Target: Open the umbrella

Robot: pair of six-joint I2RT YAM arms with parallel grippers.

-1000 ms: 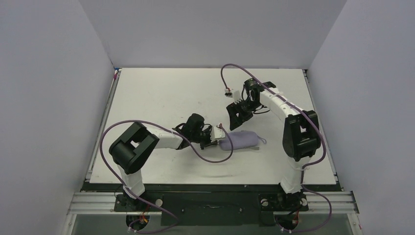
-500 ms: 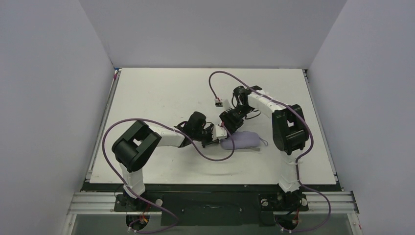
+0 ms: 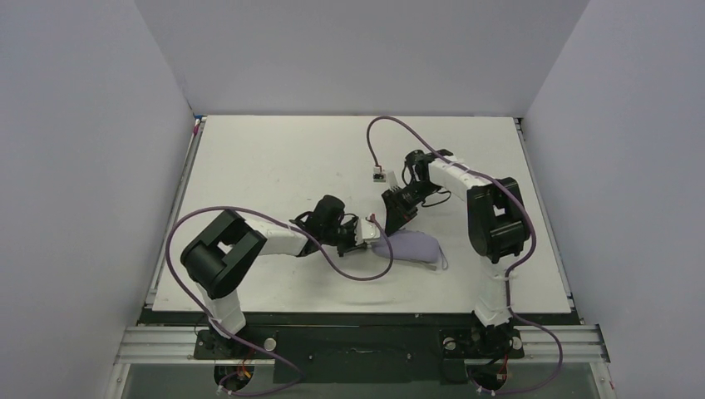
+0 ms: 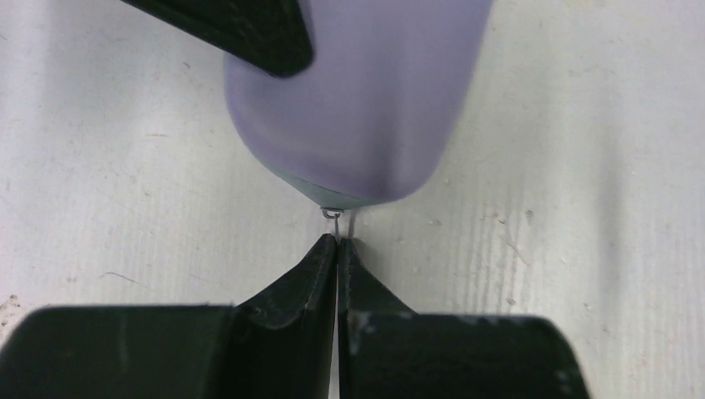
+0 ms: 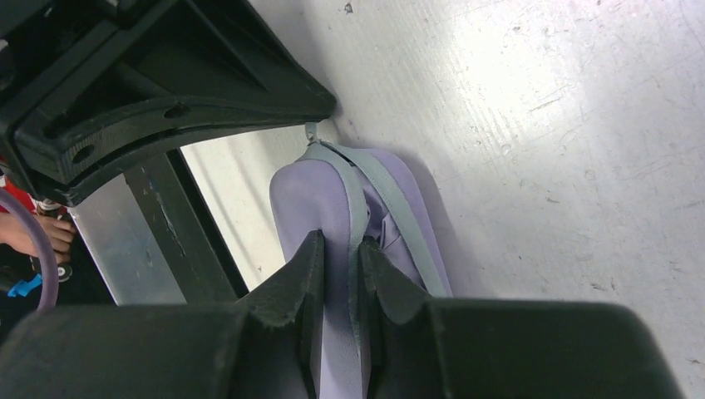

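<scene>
A lavender oval hard case (image 3: 413, 248) lies on the white table, its zip partly undone. My left gripper (image 3: 367, 233) is at its left end, shut (image 4: 337, 241) on the small metal zip pull (image 4: 331, 214). From behind, my right gripper (image 3: 391, 219) has its jaws (image 5: 337, 249) pinched on the case's upper shell edge (image 5: 301, 199) and grey zip tape (image 5: 353, 187). A fold of lavender fabric (image 5: 389, 231) shows in the gap. The umbrella itself is otherwise hidden inside the case.
Purple cables loop off both arms, one (image 3: 357, 268) hanging in a loop above the table over the case's left end. A small white connector (image 3: 379, 175) hangs over the table behind the right gripper. Grey walls stand left, right and behind. The table's black front rail (image 3: 349, 316) lies near the bases.
My right gripper has come down from behind onto the case and narrowed from wide open to pinching its edge. The case has shifted slightly. The left gripper has stayed shut.
</scene>
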